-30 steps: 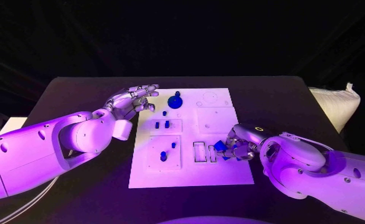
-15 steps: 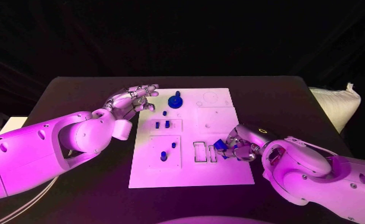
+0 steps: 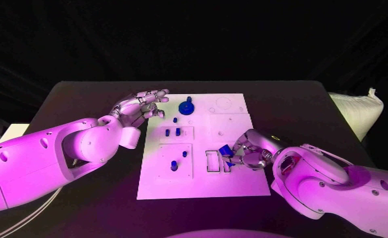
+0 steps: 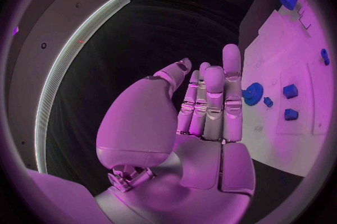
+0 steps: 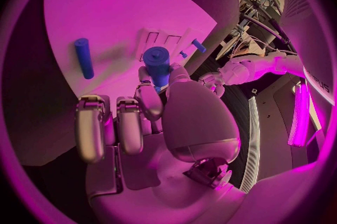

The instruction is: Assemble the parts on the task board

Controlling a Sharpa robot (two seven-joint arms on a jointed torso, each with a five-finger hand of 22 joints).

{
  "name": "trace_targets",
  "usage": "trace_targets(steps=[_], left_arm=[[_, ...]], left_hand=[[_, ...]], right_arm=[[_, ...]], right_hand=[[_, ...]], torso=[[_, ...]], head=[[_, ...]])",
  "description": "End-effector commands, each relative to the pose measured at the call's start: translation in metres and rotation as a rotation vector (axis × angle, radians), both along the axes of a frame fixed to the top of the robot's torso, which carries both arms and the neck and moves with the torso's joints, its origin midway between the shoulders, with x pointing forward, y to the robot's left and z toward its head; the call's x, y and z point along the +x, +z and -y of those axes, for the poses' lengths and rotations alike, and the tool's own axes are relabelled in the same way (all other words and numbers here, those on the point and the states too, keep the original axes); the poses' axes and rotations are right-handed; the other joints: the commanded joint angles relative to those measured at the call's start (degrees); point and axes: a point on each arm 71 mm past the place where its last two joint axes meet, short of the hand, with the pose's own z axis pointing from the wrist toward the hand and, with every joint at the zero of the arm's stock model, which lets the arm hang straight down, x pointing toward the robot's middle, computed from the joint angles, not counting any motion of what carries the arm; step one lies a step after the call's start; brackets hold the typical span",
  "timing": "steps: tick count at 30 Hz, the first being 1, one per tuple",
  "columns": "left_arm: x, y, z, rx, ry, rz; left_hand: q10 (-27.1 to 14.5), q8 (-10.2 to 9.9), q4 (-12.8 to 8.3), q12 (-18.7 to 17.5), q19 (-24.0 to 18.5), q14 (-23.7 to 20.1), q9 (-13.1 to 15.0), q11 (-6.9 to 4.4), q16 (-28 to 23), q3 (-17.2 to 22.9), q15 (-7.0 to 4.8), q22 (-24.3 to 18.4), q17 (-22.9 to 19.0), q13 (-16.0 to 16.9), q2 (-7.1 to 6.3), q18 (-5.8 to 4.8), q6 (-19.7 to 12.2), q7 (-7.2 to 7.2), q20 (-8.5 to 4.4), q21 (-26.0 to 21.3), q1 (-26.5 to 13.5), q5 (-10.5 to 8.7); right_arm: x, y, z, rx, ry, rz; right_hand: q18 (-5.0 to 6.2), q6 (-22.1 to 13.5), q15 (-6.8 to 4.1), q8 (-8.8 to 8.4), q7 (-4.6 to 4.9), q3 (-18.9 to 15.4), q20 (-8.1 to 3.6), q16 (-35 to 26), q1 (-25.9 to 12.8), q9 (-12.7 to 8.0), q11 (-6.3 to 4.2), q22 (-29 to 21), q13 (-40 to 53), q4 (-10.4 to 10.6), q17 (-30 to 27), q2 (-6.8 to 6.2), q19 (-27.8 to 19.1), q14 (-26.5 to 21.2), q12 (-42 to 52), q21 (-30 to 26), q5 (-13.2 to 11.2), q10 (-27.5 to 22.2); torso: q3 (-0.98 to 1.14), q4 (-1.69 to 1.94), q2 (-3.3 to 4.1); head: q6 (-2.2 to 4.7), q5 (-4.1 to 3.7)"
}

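At roughly 4 o'clock from the centre of the task board (image 3: 243, 185), the right hand (image 3: 249, 155) is seen with its fingers (image 5: 151, 101) clamped on a small blue part (image 3: 225, 151); in the right wrist view the same part (image 5: 156, 62) appears as a short cylinder pinched at the fingertips. The part is held just above and beside 2 narrow rectangular slots (image 3: 212, 161) near the board's middle, presumably so that it can be aligned with 1 of them before insertion; whether it touches the board cannot be told. A further cylinder (image 5: 83, 58) stands upright on the white surface. Toward 9 o'clock, blue pieces (image 3: 173, 166) are already seated in the recessed panels. At about 11 o'clock, the left hand (image 3: 142, 105) is held at the board's edge, fingers (image 4: 214, 101) straight, close together, and empty, apparently parked clear of the work. A blue gear-like part (image 3: 186, 107) stands at 12 o'clock.
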Motion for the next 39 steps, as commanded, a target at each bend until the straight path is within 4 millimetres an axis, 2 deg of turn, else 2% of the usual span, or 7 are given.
trace_targets(steps=[1,6,11,18,21,27,39], left_arm=[[-0.001,0.001,0.003,-0.014,-0.021,0.010],[-0.001,0.002,0.003,-0.014,-0.022,0.009],[-0.002,0.002,0.004,-0.015,-0.024,0.009],[-0.002,0.002,0.005,-0.016,-0.025,0.009],[-0.002,0.002,0.005,-0.016,-0.026,0.009],[-0.002,0.002,0.005,-0.016,-0.026,0.009],[-0.002,0.002,0.004,-0.016,-0.025,0.009]], left_hand=[[-0.39,0.20,-0.23,0.20,0.02,-0.32,0.02,-0.08,0.05,-0.07,-0.03,-0.06,-0.05,0.09,0.30,1.05,-0.40,-0.06,0.30,-0.20,0.02,0.16],[-0.39,0.20,-0.23,0.20,0.02,-0.32,0.02,-0.08,0.05,-0.07,-0.03,-0.06,-0.05,0.09,0.30,1.05,-0.40,-0.06,0.30,-0.20,0.02,0.16],[-0.45,0.22,-0.22,0.26,0.01,-0.36,0.02,-0.07,0.03,-0.09,-0.02,-0.07,-0.14,0.09,0.31,1.05,-0.43,-0.05,0.31,-0.21,0.01,0.16],[-0.53,0.24,-0.21,0.34,0.00,-0.43,0.02,-0.06,0.02,-0.10,-0.01,-0.08,-0.26,0.09,0.33,1.05,-0.48,-0.04,0.32,-0.23,-0.01,0.17],[-0.53,0.24,-0.21,0.34,0.00,-0.43,0.02,-0.06,0.02,-0.10,-0.01,-0.08,-0.26,0.09,0.33,1.05,-0.48,-0.04,0.32,-0.23,-0.01,0.17],[-0.53,0.24,-0.21,0.34,0.00,-0.43,0.02,-0.06,0.02,-0.10,-0.01,-0.08,-0.26,0.09,0.33,1.05,-0.48,-0.04,0.32,-0.23,-0.01,0.17],[-0.53,0.24,-0.21,0.34,0.00,-0.43,0.02,-0.06,0.02,-0.10,-0.01,-0.08,-0.26,0.09,0.33,1.05,-0.48,-0.04,0.32,-0.23,-0.01,0.17]], right_arm=[[-0.001,-0.004,-0.005,0.019,-0.005,-0.062],[0.000,-0.007,-0.014,0.031,0.005,-0.078],[0.002,-0.008,-0.018,0.025,0.010,-0.065],[0.005,-0.009,-0.022,0.015,0.018,-0.049],[0.006,-0.010,-0.024,0.012,0.024,-0.046],[0.008,-0.011,-0.026,-0.002,0.039,-0.043],[0.008,-0.013,-0.027,-0.037,0.064,-0.040]], right_hand=[[-1.13,0.73,-0.37,0.34,-0.44,-0.45,-0.48,0.25,0.03,0.90,-1.18,9.46,15.63,-0.02,12.65,1.01,3.47,5.39,12.76,0.39,0.39,2.89],[-1.18,1.80,-0.64,0.80,-0.91,-1.70,-0.67,0.32,-2.88,1.74,-1.54,9.68,16.04,0.07,12.77,2.08,3.56,5.42,12.96,0.55,1.32,3.19],[-1.17,2.21,-0.79,0.91,-1.12,-2.32,-0.81,0.29,-3.87,2.15,-1.72,9.66,16.08,0.04,12.72,2.22,3.55,5.40,12.87,0.52,1.17,3.23],[-1.17,2.38,-0.89,0.90,-1.23,-2.84,-0.91,0.28,-4.45,2.46,-1.82,9.67,16.03,0.02,12.70,2.20,3.55,5.40,12.68,0.52,0.60,3.21],[-1.15,2.41,-0.95,0.81,-1.29,-3.43,-0.98,0.25,-5.11,2.79,-1.88,9.60,16.00,0.00,12.65,2.30,3.52,5.39,12.48,0.46,-0.73,3.20],[-1.10,2.36,-0.98,0.55,-1.31,-4.94,-1.03,0.14,-6.28,3.58,-1.89,9.40,15.86,-0.04,12.45,2.41,3.42,5.35,11.90,0.28,-5.45,3.10],[-1.07,2.47,-0.98,0.52,-1.35,-5.58,-1.04,0.10,-6.47,3.96,-1.91,9.31,15.73,-0.05,12.38,2.30,3.37,5.33,11.55,0.19,-6.58,3.01]], torso=[[-0.01,0.08,0.01],[0.05,0.02,0.05],[-0.04,-0.09,-0.02],[0.10,-0.07,0.02],[0.08,-0.05,0.03],[0.08,-0.02,0.01],[0.07,-0.11,0.01]], head=[[-0.11,0.16],[-0.17,0.38],[-0.12,0.46],[-0.06,0.58],[-0.09,0.67],[-0.18,0.82],[-0.31,1.08]])
